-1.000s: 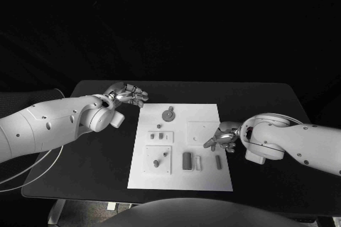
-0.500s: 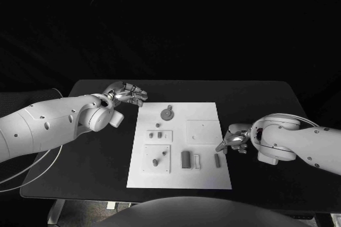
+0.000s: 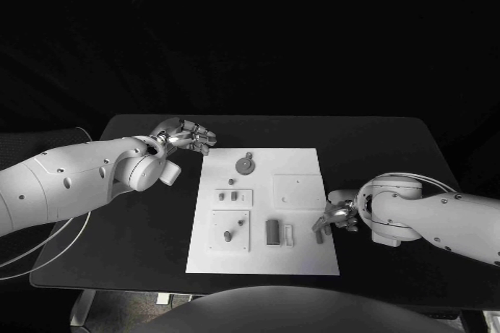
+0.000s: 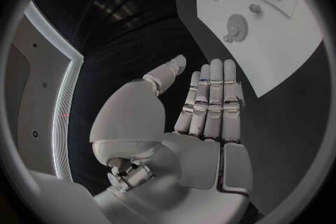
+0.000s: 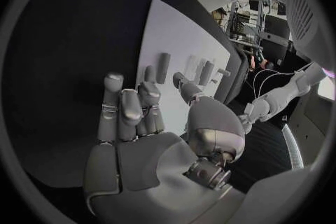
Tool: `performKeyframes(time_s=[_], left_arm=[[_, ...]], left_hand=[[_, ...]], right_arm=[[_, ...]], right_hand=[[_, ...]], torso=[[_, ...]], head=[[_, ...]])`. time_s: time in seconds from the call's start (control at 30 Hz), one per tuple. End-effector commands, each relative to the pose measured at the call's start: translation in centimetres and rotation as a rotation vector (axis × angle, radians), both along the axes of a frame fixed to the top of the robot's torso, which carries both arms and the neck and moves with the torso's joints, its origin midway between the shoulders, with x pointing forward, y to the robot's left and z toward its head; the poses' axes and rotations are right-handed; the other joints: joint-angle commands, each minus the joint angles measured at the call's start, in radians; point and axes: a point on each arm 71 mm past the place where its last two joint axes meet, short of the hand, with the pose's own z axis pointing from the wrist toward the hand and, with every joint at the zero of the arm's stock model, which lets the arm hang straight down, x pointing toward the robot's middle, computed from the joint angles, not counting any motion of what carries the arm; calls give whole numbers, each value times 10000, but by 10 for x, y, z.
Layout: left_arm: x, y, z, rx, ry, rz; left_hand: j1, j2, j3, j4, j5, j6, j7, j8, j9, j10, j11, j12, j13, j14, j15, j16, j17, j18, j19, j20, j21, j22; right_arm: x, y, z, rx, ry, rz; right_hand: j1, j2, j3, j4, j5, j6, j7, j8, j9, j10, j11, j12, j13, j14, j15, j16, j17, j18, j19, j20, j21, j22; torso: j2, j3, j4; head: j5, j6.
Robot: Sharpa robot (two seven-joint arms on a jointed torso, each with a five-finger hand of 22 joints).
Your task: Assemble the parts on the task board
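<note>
The white task board [image 3: 308, 257] lies in the middle of the black table. On it are a grey gear [image 3: 245, 165], a dark block [image 3: 273, 232], a short grey bar [image 3: 319, 234] and several small pegs. My right hand [image 3: 337, 217] hovers at the board's right edge, fingers spread beside the grey bar and holding nothing. In the right wrist view the right hand [image 5: 140, 117] reaches over the board [image 5: 164, 28] toward the grey bar. My left hand [image 3: 186, 138] is off the board's far left corner, its fingers straight and empty [image 4: 209, 103], with the gear [image 4: 236, 27] to its right.
Two raised square plates [image 3: 297, 191] [image 3: 231, 232] and a smaller one [image 3: 235, 198] sit on the board. Bare black table [image 3: 386, 152] lies on both sides of the board. A white cable [image 3: 42, 250] hangs by my left arm.
My right hand has moved along the board's right edge toward the near side, from beside the square plate to beside the grey bar. My left hand has barely moved.
</note>
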Motion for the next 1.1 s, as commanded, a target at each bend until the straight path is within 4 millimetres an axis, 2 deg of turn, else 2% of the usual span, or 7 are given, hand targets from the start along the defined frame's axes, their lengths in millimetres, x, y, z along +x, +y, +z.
performKeyframes(time_s=[0.03,0.17,0.4,0.63,0.77,0.9,1.1], left_arm=[[0,-3,1,-144,-30,-183],[0,-3,1,-143,-29,-182],[-1,-2,1,-138,-27,-168],[-1,-2,1,-136,-15,-165],[-1,-2,1,-132,-7,-158],[-1,-1,1,-132,-1,-157],[-1,-1,1,-112,21,-145]], left_hand=[[-124,-17,-23,60,63,-73,-26,32,-16,33,34,-23,-16,21,71,-38,16,159,-54,36,-53,14],[-130,-14,-26,66,63,-73,-26,33,-17,33,34,-23,-16,21,72,-44,24,159,-56,37,-55,16],[-134,-13,-29,71,63,-74,-26,34,-19,32,34,-23,-17,21,72,-51,32,160,-58,37,-57,19],[-134,-11,-30,73,64,-75,-27,35,-20,32,33,-22,-17,21,72,-57,40,162,-59,37,-59,22],[-133,-9,-31,74,64,-75,-27,35,-20,32,33,-23,-18,21,72,-60,44,162,-60,37,-60,23],[-132,-7,-30,75,64,-75,-27,36,-21,32,33,-22,-18,22,72,-63,48,163,-60,37,-61,25],[-131,-5,-31,76,65,-75,-27,36,-22,31,33,-23,-19,22,72,-68,54,164,-61,37,-63,27]], right_arm=[[-2,4,-3,-240,120,216],[-4,10,-7,-202,204,309],[-3,12,-12,-408,97,436],[-1,15,-16,-1294,-531,1236],[-1,19,-18,-1433,-801,1394],[-1,22,-19,-1567,-957,1582],[-1,22,-19,-1689,-1085,1646]], right_hand=[[-115,-42,6,75,66,72,18,3,10,46,-2,-43,-11,46,-12,48,-33,64,54,-7,20,145],[-132,-73,23,107,67,67,19,-6,7,48,0,-51,-16,44,-10,43,-39,64,53,-12,15,145],[-127,-70,44,123,70,63,20,-12,5,48,1,-57,-19,33,-9,39,-61,64,53,-17,13,145],[-51,-22,102,100,70,67,20,-19,5,52,0,-64,-23,39,-6,38,-52,64,57,-31,15,152],[92,138,130,-46,58,76,23,-25,9,61,2,-68,-23,44,6,39,-48,64,55,-34,26,167],[416,526,135,-527,59,96,27,-36,18,75,3,-69,-20,67,36,42,-28,64,57,-22,49,180],[1171,683,254,-731,59,102,31,-61,24,89,10,-71,-14,67,69,32,-50,64,54,-6,75,189]], torso=[[-8,-2,-5],[-9,-4,8],[-5,-1,-4],[-7,8,-15],[-3,12,-13],[-3,12,-15],[-6,7,-12]], head=[[5,-14],[8,-14],[34,-11],[53,-25],[61,-31],[60,-37],[52,-59]])
